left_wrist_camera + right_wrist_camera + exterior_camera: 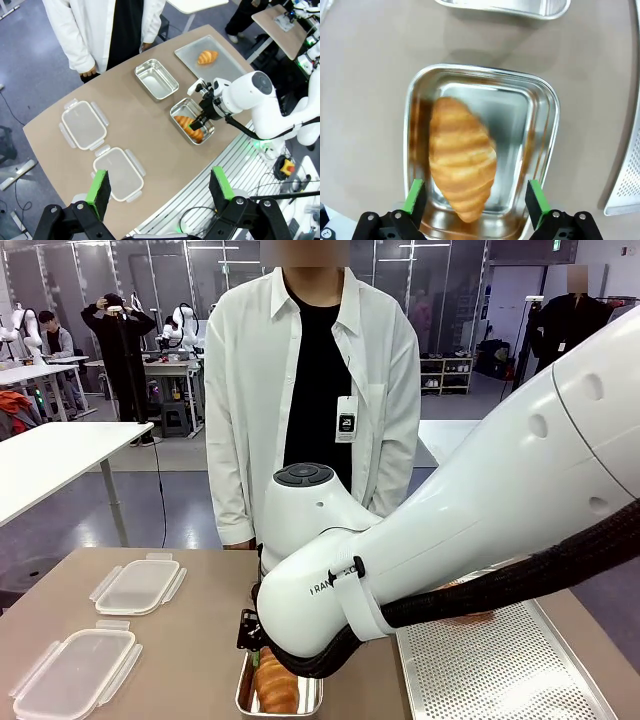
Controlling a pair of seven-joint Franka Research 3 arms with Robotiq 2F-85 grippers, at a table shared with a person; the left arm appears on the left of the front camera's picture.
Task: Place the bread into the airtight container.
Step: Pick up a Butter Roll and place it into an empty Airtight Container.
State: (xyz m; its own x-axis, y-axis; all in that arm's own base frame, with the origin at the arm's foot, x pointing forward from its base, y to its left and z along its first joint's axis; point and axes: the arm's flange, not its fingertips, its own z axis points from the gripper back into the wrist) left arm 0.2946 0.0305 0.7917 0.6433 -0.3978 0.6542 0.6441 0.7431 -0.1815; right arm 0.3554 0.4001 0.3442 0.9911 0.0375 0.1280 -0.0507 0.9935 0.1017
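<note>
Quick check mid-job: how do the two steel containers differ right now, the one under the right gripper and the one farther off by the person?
The container under the gripper holds a croissant; the far container is empty. The right gripper hangs open over the filled container, while nothing is above the far container. Both are rectangular steel boxes of the same look, and both stand without lids.

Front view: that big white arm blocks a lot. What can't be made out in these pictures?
Front view: the right arm covers the back of the near container and part of its croissant; the arm's cable hides nearly all of the second croissant on the tray.
Right wrist view: the top edge cuts off the far container; the croissant is blurred, so whether it lies flat is unclear.
</note>
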